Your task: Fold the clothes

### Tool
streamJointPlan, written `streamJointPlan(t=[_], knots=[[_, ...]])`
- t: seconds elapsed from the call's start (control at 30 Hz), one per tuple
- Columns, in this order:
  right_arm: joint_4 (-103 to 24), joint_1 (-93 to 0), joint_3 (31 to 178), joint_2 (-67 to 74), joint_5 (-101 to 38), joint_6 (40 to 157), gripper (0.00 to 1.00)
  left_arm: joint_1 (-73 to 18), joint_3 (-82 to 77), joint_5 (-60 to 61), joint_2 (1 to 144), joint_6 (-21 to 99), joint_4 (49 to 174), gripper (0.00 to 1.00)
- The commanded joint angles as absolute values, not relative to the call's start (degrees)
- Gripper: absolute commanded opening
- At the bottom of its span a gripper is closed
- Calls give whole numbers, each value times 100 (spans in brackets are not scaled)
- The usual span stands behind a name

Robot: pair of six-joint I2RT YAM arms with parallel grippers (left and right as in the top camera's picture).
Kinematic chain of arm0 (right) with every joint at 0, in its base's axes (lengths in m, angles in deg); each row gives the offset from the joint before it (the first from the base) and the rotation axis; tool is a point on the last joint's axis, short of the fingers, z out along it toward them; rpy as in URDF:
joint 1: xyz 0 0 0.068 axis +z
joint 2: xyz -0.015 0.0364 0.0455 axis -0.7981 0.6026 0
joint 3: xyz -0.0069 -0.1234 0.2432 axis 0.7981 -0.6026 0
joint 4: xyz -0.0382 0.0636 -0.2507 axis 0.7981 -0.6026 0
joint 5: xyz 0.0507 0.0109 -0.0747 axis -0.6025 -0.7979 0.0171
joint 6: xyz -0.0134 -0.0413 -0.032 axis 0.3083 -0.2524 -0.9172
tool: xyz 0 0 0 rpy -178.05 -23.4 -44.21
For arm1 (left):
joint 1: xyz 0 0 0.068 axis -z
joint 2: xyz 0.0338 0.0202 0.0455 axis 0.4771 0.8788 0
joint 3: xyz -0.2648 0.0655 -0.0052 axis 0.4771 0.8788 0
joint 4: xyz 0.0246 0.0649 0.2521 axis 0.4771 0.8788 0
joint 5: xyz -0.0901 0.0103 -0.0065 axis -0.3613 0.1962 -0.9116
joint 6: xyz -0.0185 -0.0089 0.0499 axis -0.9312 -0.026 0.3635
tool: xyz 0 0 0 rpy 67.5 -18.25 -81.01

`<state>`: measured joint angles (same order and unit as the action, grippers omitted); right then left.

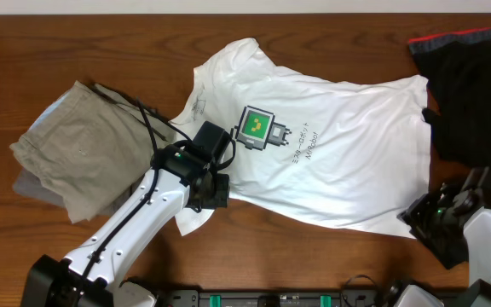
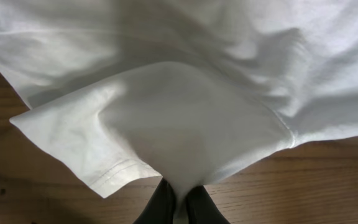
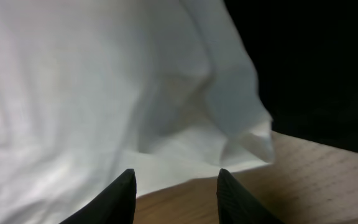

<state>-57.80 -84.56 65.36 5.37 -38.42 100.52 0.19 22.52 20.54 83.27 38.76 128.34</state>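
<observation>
The clothes, a white T-shirt [image 1: 348, 162] with a green robot print, lie spread chest-up across the table's middle. My left gripper [image 1: 214, 193] is at the shirt's near-left edge. In the left wrist view that gripper [image 2: 180, 196] is shut, pinching a fold of white cloth beside the stitched sleeve hem [image 2: 114, 171]. My right gripper [image 1: 418, 218] sits at the shirt's near-right corner. In the right wrist view it [image 3: 176, 175] is open, bare wood between its fingertips and the T-shirt's edge [image 3: 185, 149] just beyond them.
A khaki-beige folded garment [image 1: 75, 149] lies at the left, close to the left arm. A black garment with a red stripe [image 1: 476, 85] fills the far right corner, also dark in the right wrist view [image 3: 316, 62]. Bare wood table [image 1: 314, 256] runs along the front.
</observation>
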Motion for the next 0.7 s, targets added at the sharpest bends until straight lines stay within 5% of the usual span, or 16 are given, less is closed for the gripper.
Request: streamJointPlan(t=[0.0, 0.4, 0.53, 0.67], knots=[[-5623, -8561, 6232, 554, -3412, 10257, 41, 25, 2276, 2139, 8347, 3821, 12847, 6], [-4838, -8561, 5639, 554, -2907, 10708, 43, 25, 2276, 2141, 8347, 3823, 12845, 7], [-4838, -8561, 5736, 552, -3119, 10660, 13, 25, 2276, 2141, 8347, 3825, 12845, 7], [-5334, -8561, 6085, 508, -3589, 10373, 1, 25, 2276, 2141, 8347, 3823, 12843, 7]])
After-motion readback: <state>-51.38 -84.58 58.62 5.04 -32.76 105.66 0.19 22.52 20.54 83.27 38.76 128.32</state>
